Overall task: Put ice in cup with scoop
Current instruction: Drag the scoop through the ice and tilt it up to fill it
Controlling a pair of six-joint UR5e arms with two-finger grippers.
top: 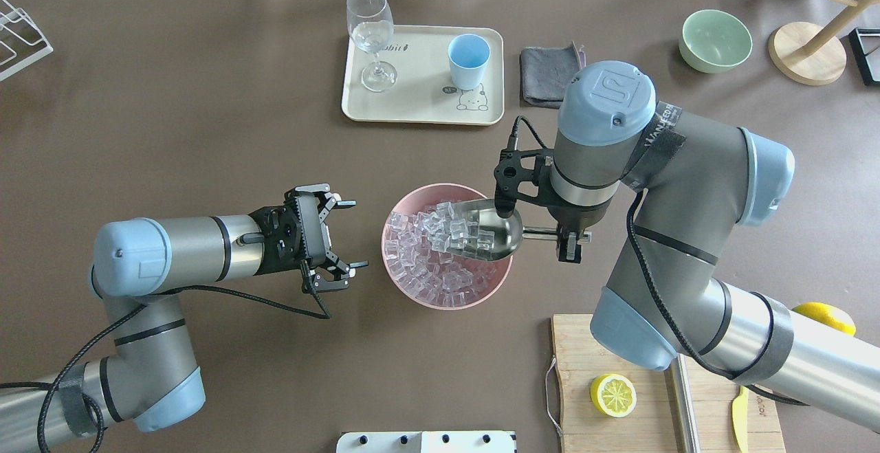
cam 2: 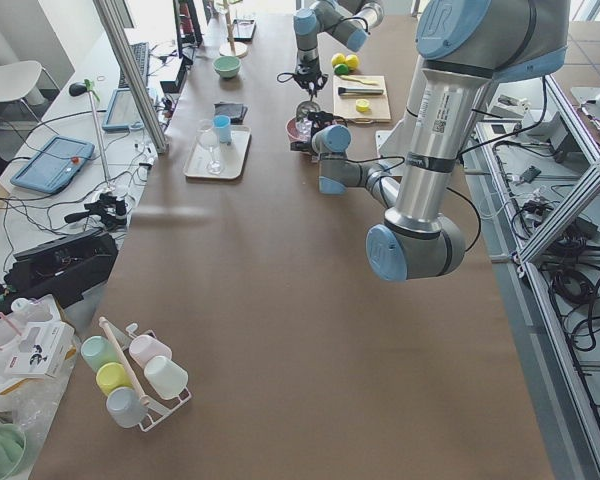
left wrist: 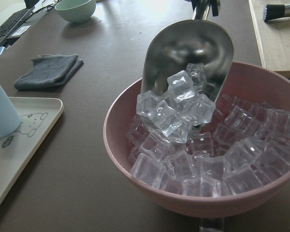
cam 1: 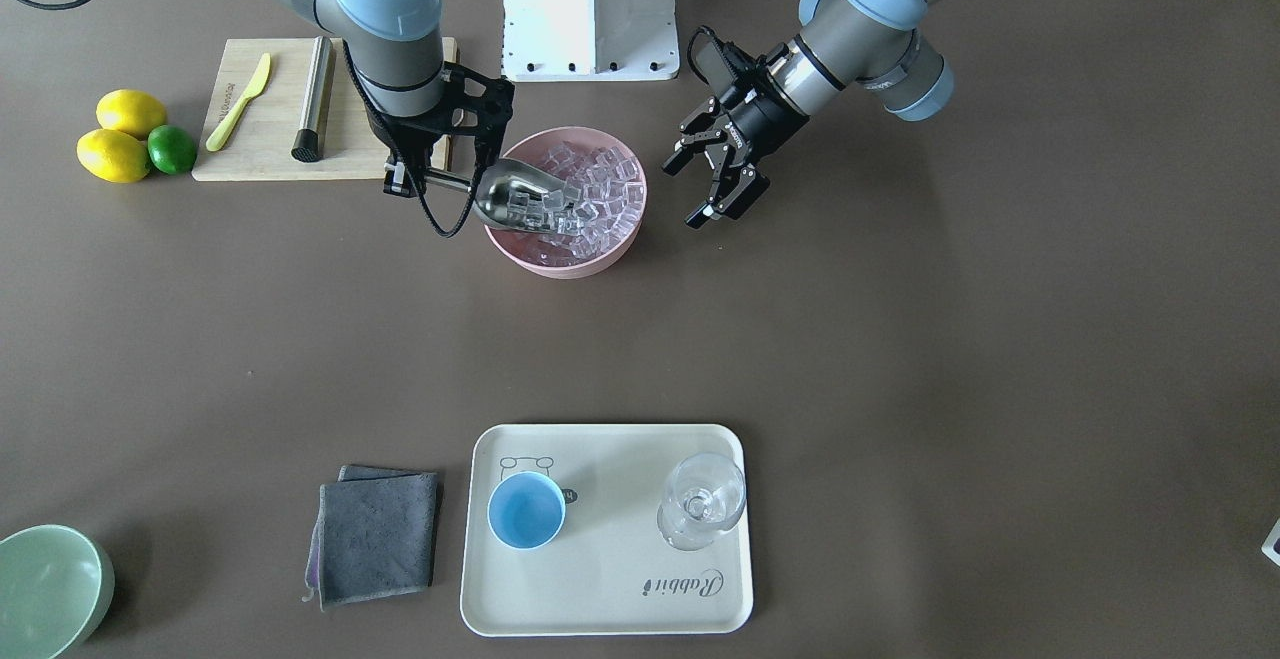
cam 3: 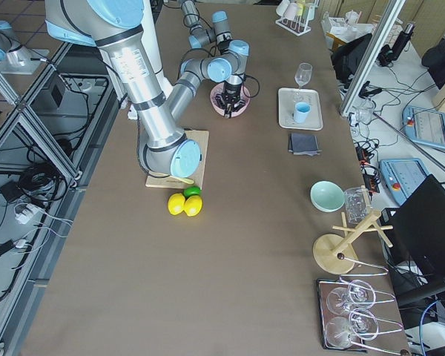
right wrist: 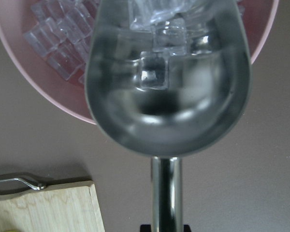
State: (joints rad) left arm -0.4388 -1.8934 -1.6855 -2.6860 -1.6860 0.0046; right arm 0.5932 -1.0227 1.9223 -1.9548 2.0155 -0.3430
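Observation:
The steel scoop [top: 495, 233] lies tipped into the pink bowl [top: 447, 305], its trough holding several cubes of ice [left wrist: 176, 104]. More ice [top: 426, 260] fills the bowl. My right gripper [top: 567, 236] is shut on the scoop's rod handle [right wrist: 166, 193] just outside the bowl's rim. My left gripper [top: 352, 233] hangs open and empty on the bowl's other side, a short way off. The light-blue cup [cam 1: 526, 509] stands upright on the cream tray [cam 1: 610, 589], far from the bowl across the table.
A stemmed glass [cam 1: 702, 499] shares the tray. A folded grey cloth [cam 1: 378, 534] lies beside it and a pale-green bowl [cam 1: 45, 589] sits in the corner. Behind the right arm a cutting board [cam 1: 270, 139] carries a steel cylinder [cam 1: 313, 99], with lemons [cam 1: 115, 154] alongside.

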